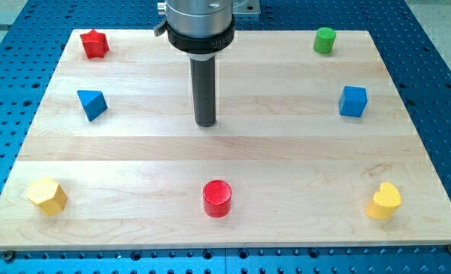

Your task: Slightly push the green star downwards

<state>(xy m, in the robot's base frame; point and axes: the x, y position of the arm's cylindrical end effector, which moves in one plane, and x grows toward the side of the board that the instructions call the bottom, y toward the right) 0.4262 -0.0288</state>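
— What is the claw doing, open or closed?

— It has no jaws to open or close. The arm ends in a plain dark rod point(205, 87), round and matte, hanging straight down from a black and silver collar point(201, 30). The tip point(205, 124) rests on bare board point(233, 152) and touches no block.

— And the green one?

— The only green block point(325, 39) sits well apart from the tip, up and to the view's right, near the board's top edge. From here it looks like a short, smooth cylinder; I can't make out star points on it.

— What else is near the rod?

— Nothing close. A blue cube point(353, 101) lies to the tip's right, slightly higher, below the green block. To the tip's left, at about the same distance, is a blue triangle point(92, 103), and above that, in the top left corner, a red star point(93, 44). Almost straight below the tip stands a red cylinder point(217, 199) with a ridged top. A yellow hexagon point(46, 196) sits down at the left and a yellow heart point(383, 202) down at the right.

— Surfaces?

— The board is pale wood, in planks with the grain running left to right. It lies on a blue metal table point(438, 91) dotted with holes. The blocks look like solid-coloured plastic with soft edges.
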